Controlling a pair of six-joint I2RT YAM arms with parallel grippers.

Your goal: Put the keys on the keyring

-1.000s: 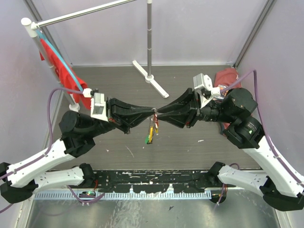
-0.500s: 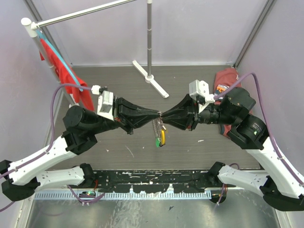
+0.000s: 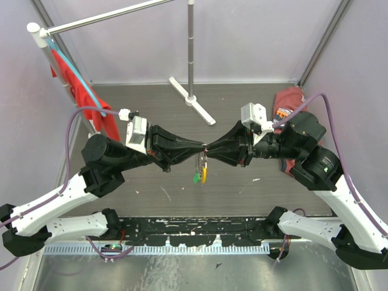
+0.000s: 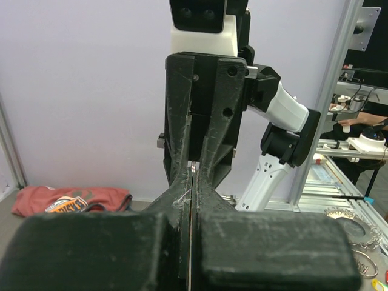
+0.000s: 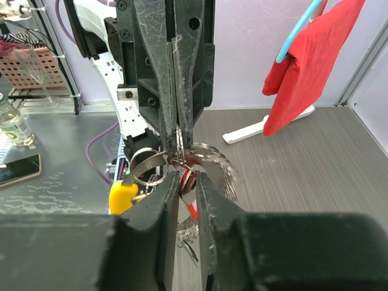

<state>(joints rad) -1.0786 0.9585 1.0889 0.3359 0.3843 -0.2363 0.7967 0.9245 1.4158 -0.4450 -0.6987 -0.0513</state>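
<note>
1. Right gripper (image 5: 186,177): fingers narrowed onto the red key (image 5: 192,208), whose head sits between them.
2. Keyring (image 5: 149,165): silver loops just past its fingertips; yellow tag (image 5: 124,195) and green tag (image 3: 196,178) hang below.
3. Left gripper (image 4: 191,179): opposite, tip to tip, fingers pressed together on the Keyring.

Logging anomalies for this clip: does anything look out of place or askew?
Only a red garment crumpled in the far right corner. The keyring hangs in the air, held by the left gripper and right gripper; nothing spilled.
</note>
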